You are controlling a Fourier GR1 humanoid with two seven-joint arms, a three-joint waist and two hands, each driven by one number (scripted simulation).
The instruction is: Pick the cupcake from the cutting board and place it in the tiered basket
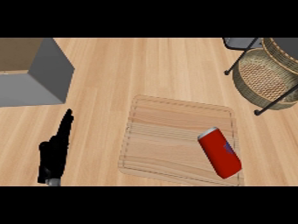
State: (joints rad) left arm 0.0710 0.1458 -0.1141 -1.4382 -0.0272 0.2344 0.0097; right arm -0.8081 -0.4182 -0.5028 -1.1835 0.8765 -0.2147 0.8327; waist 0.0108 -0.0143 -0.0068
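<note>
No cupcake shows on the cutting board (177,138) at centre frame; what lies there is a red can (220,152) on its side near the board's lower right corner, likely light, rigid and slick, apt to roll, best taken across its middle. The tiered basket (270,76), woven on a dark frame, stands at upper right, well apart from the board. Left hand (54,153) rests at lower left with straight fingers, holding nothing; right hand unseen; pale wood bench (144,65), grey box (22,72) upper left.
</note>
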